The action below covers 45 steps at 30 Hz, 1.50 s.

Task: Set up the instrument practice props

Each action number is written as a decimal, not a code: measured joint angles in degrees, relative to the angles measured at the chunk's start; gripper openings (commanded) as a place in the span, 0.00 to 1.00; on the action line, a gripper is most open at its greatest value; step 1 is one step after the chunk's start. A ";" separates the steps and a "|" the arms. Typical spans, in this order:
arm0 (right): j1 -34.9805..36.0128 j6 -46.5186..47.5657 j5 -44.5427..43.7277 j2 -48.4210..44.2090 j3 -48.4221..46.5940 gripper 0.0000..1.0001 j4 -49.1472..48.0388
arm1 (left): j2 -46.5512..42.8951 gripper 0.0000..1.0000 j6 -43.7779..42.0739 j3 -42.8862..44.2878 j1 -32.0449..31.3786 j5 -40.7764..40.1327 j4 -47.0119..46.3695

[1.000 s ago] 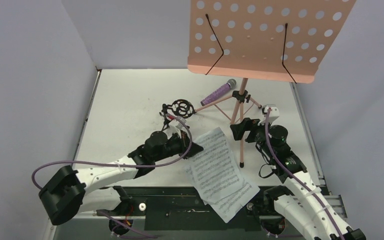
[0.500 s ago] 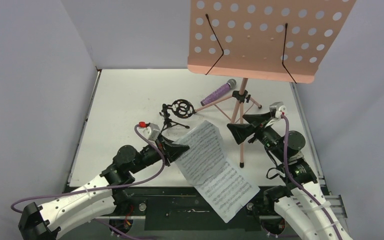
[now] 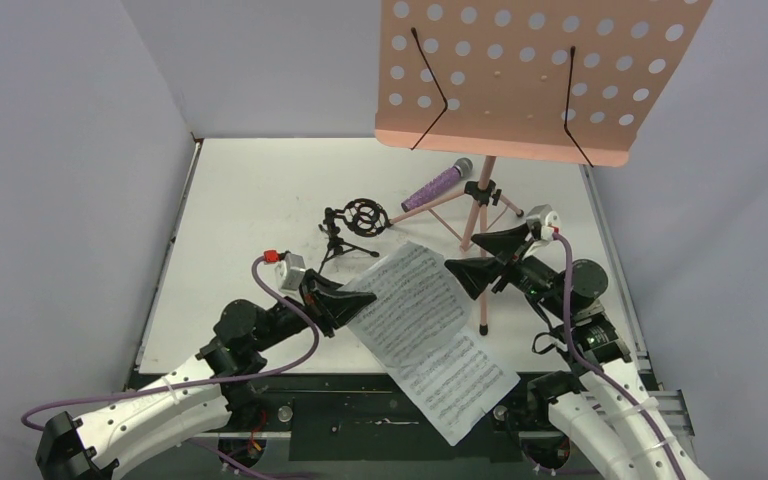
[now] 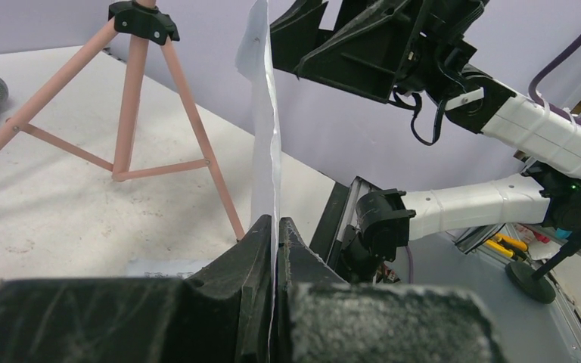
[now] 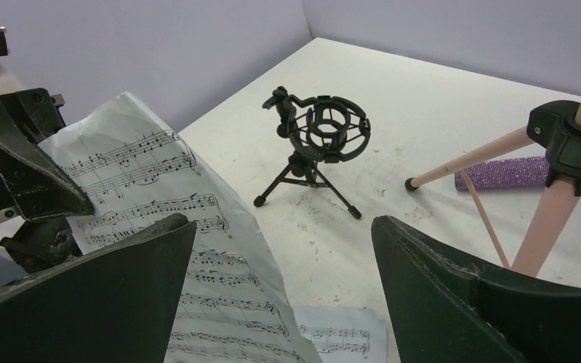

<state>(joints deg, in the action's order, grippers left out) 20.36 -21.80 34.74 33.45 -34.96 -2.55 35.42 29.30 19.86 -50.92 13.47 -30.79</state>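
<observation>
Left claw (image 3: 358,298) pinches the left edge of the white sheet-music pages (image 3: 415,312), lifted over the near edge of the counter (image 3: 250,200) before the pink music stand (image 3: 520,80), while the right claw (image 3: 468,252) hangs spread beside them; light, floppy, tearable paper likely wants a second edge pinch.

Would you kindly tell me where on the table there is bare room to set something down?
The bare patch of the table lies far left, between the left wall and the mic stand. A strip along the back wall, behind the microphone, is free too. The centre is crowded: music stand legs, sheet music in the left gripper, and the open right gripper.
</observation>
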 measured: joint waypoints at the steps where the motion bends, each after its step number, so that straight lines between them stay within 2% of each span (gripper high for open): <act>1: 0.00 0.13 0.44 0.26 0.13 0.90 -0.04 | 0.00 0.00 0.00 0.00 0.00 0.31 -0.13; 17: 0.00 1.53 8.44 4.57 1.01 0.90 -1.25 | 0.42 0.00 0.04 0.42 0.00 4.63 -2.21; 28: 1.29 1.05 17.03 9.09 1.01 0.98 -3.02 | 2.69 0.00 0.02 2.34 0.00 9.22 -2.23; 39: 6.14 0.09 20.04 12.13 0.98 0.63 -5.20 | 3.13 0.00 0.02 2.49 0.00 9.01 -2.45; 45: 7.89 0.07 19.98 12.94 0.98 0.19 -6.64 | 3.02 0.01 -0.02 2.49 0.00 7.32 -2.36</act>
<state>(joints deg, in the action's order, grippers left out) 28.25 -21.74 54.72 46.39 -33.98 -9.19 38.44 29.28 22.35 -50.92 20.80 -33.15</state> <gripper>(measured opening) 0.363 0.007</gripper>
